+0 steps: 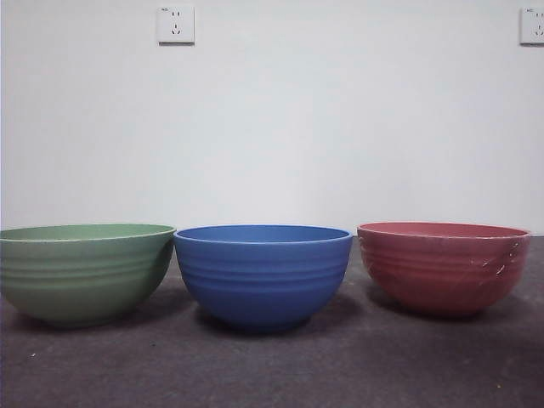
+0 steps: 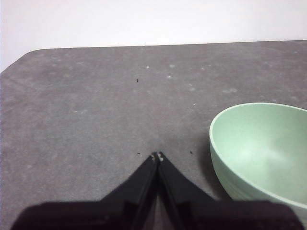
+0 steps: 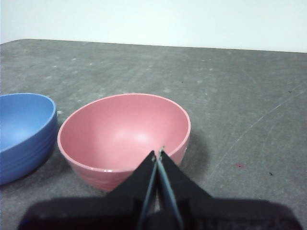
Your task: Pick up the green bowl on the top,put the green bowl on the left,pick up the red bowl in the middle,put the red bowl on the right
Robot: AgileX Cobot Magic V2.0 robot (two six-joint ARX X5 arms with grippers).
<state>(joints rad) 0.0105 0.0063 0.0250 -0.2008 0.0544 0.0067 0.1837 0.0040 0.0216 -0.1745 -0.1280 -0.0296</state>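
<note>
Three round ribbed bowls stand upright in a row on a dark grey tabletop (image 1: 272, 365), seen level from the front against a plain white wall (image 1: 272, 127). The green bowl (image 1: 83, 272) is at the left, a blue bowl (image 1: 263, 274) stands in the middle, and the red bowl (image 1: 442, 267) is at the right. The green and blue rims almost touch; a small gap separates the blue bowl from the red one. The red bowl shows pale scuff marks on its side toward the right. All three bowls are empty. Two white wall sockets (image 1: 176, 24) are mounted high on the wall, one above where the green and blue bowls meet and one at the far right edge; any lettering on them is too small to read, and no brand or label is visible on the bowls. No arm appears in the front view. In the left wrist view, the left gripper (image 2: 157, 155) has its black jaws pressed together, holding nothing, above bare tabletop just beside the green bowl. In the right wrist view, the right gripper (image 3: 158, 153) likewise has its jaws closed tip to tip and empty, poised over the near rim of the red bowl, with the blue bowl beside it.
</note>
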